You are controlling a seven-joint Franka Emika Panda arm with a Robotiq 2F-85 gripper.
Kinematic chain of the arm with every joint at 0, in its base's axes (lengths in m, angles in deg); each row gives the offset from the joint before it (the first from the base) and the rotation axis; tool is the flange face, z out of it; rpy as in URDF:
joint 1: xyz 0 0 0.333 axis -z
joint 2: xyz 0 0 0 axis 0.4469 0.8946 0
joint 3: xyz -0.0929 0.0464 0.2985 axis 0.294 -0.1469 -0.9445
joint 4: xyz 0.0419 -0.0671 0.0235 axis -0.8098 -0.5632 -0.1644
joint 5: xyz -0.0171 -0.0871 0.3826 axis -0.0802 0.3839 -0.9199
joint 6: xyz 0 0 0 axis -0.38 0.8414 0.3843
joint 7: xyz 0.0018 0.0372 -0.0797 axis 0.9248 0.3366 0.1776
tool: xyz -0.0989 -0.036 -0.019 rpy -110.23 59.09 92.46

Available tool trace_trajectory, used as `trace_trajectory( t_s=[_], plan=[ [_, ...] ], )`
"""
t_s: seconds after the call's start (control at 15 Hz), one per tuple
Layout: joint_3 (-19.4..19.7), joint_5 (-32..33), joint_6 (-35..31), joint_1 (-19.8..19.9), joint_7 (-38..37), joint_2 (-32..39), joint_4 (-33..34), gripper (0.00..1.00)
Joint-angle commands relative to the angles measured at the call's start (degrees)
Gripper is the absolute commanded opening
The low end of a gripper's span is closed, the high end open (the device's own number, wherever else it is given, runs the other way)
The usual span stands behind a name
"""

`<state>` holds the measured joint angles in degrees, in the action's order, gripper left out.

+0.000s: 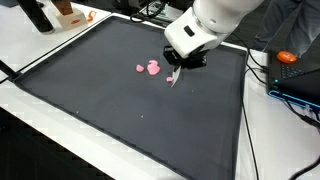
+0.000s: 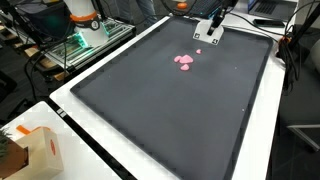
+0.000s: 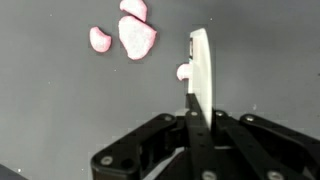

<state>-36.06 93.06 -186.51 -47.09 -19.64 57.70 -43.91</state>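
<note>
In the wrist view my gripper (image 3: 201,108) is shut on a flat white scraper (image 3: 202,62) that points away from me over the dark mat (image 3: 60,110). A small pink piece (image 3: 183,72) lies below the scraper's left side. A larger pink lump (image 3: 137,36) and two smaller pink bits (image 3: 100,40) lie further left. In both exterior views the gripper (image 1: 177,70) (image 2: 204,38) hangs low over the mat, just beside the pink pieces (image 1: 152,68) (image 2: 184,60). The scraper's tip (image 1: 173,81) hovers above the mat surface.
The black mat (image 1: 120,120) covers a white table (image 2: 120,160). A cardboard box (image 2: 30,150) stands at one table corner. Cables and an orange object (image 1: 287,58) lie beyond the mat's edge. A green-lit rack (image 2: 75,45) stands off the table.
</note>
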Motion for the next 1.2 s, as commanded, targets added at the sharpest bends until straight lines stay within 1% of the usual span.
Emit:
trace_trajectory(
  t_s=[0.0, 0.87, 1.13],
  plan=[
    [0.27, -2.75, 2.57, 0.60, -0.50, 1.42, 2.61, 0.01],
    [0.50, -12.37, 5.74, 5.86, 0.75, 1.94, 5.75, 0.01],
    [0.41, -15.35, 5.75, 7.97, 1.78, 1.87, 5.83, 0.01]
  ],
)
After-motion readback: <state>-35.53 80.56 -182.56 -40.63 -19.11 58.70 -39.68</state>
